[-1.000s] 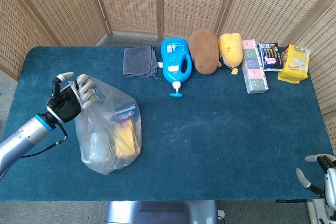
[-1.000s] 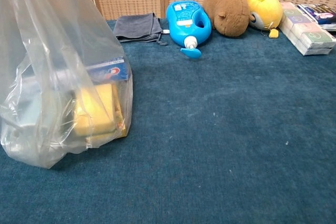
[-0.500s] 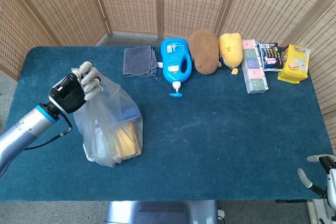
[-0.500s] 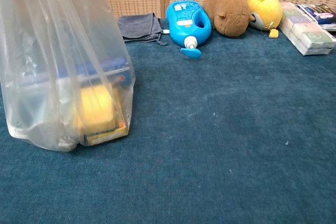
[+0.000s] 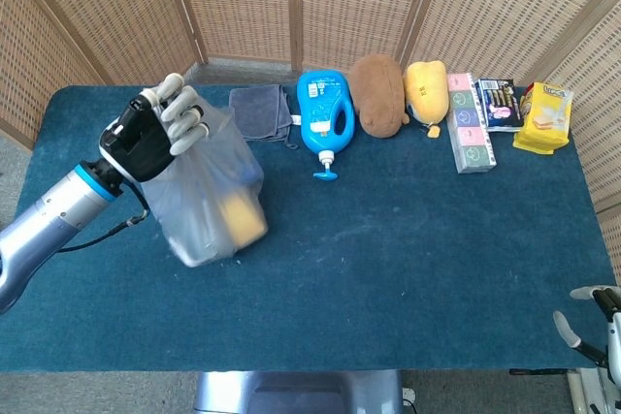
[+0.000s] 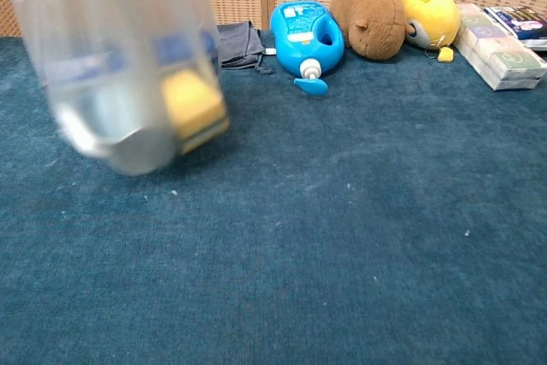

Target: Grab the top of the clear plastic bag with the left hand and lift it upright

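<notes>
My left hand (image 5: 155, 133) grips the gathered top of the clear plastic bag (image 5: 206, 203) at the left of the blue table. The bag hangs upright below the hand, blurred by motion, with a yellow item and a blue-and-white box inside. In the chest view the bag (image 6: 128, 74) hangs clear above the cloth at the left, and the hand holding it is out of frame. Part of my right hand (image 5: 594, 322) shows at the bottom right corner of the head view, below the table edge; its fingers are spread open.
Along the table's far edge lie a grey cloth (image 5: 259, 111), a blue detergent bottle (image 5: 324, 118), a brown plush (image 5: 378, 94), a yellow plush (image 5: 426, 90), a stack of tissue packs (image 5: 470, 123), a dark box (image 5: 499, 104) and a yellow packet (image 5: 544, 117). Wicker screens stand behind.
My left hand has risen and moved toward the far side, pulling the bag up. The bag went from slumped on the table to hanging off the cloth.
</notes>
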You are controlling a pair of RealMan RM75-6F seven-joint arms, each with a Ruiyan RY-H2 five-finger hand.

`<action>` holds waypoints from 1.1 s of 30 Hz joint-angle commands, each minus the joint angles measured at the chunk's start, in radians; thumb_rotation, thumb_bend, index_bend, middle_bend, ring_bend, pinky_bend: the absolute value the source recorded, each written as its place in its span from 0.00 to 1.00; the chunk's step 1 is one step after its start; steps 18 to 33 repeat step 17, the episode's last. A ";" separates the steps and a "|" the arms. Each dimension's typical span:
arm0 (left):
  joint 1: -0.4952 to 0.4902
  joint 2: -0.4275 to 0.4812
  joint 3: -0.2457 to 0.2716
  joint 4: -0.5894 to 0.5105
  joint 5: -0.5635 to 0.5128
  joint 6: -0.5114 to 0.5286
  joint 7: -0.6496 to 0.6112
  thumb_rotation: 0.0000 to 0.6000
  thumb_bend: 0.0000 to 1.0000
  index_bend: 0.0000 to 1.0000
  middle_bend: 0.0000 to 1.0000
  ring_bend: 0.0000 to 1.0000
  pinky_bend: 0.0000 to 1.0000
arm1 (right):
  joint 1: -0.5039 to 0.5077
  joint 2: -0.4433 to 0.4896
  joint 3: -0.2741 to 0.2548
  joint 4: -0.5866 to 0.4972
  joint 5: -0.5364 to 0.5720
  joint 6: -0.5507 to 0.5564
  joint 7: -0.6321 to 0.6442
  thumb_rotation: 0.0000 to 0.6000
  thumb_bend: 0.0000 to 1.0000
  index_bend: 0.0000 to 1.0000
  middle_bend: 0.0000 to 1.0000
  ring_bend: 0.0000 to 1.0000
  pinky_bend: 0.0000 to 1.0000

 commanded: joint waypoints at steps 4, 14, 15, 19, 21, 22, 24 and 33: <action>-0.021 -0.001 -0.056 -0.016 -0.019 -0.045 0.015 0.71 0.78 0.65 0.73 0.75 0.81 | -0.007 0.000 -0.002 0.006 0.004 0.003 0.016 0.09 0.32 0.42 0.42 0.32 0.24; -0.025 -0.029 -0.099 -0.019 -0.063 -0.112 0.059 0.71 0.77 0.65 0.73 0.75 0.81 | -0.006 0.004 0.000 0.012 -0.001 0.004 0.025 0.10 0.32 0.42 0.42 0.32 0.24; -0.025 -0.032 -0.105 -0.020 -0.067 -0.117 0.065 0.71 0.77 0.65 0.73 0.75 0.81 | -0.007 0.006 0.000 0.011 -0.001 0.006 0.026 0.10 0.32 0.42 0.42 0.32 0.24; -0.025 -0.038 -0.116 -0.022 -0.075 -0.128 0.077 0.71 0.77 0.65 0.73 0.75 0.81 | -0.011 0.009 -0.001 0.010 -0.001 0.010 0.027 0.09 0.32 0.42 0.42 0.32 0.24; -0.025 -0.038 -0.116 -0.022 -0.075 -0.128 0.077 0.71 0.77 0.65 0.73 0.75 0.81 | -0.011 0.009 -0.001 0.010 -0.001 0.010 0.027 0.09 0.32 0.42 0.42 0.32 0.24; -0.025 -0.038 -0.116 -0.022 -0.075 -0.128 0.077 0.71 0.77 0.65 0.73 0.75 0.81 | -0.011 0.009 -0.001 0.010 -0.001 0.010 0.027 0.09 0.32 0.42 0.42 0.32 0.24; -0.025 -0.038 -0.116 -0.022 -0.075 -0.128 0.077 0.71 0.77 0.65 0.73 0.75 0.81 | -0.011 0.009 -0.001 0.010 -0.001 0.010 0.027 0.09 0.32 0.42 0.42 0.32 0.24; -0.025 -0.038 -0.116 -0.022 -0.075 -0.128 0.077 0.71 0.77 0.65 0.73 0.75 0.81 | -0.011 0.009 -0.001 0.010 -0.001 0.010 0.027 0.09 0.32 0.42 0.42 0.32 0.24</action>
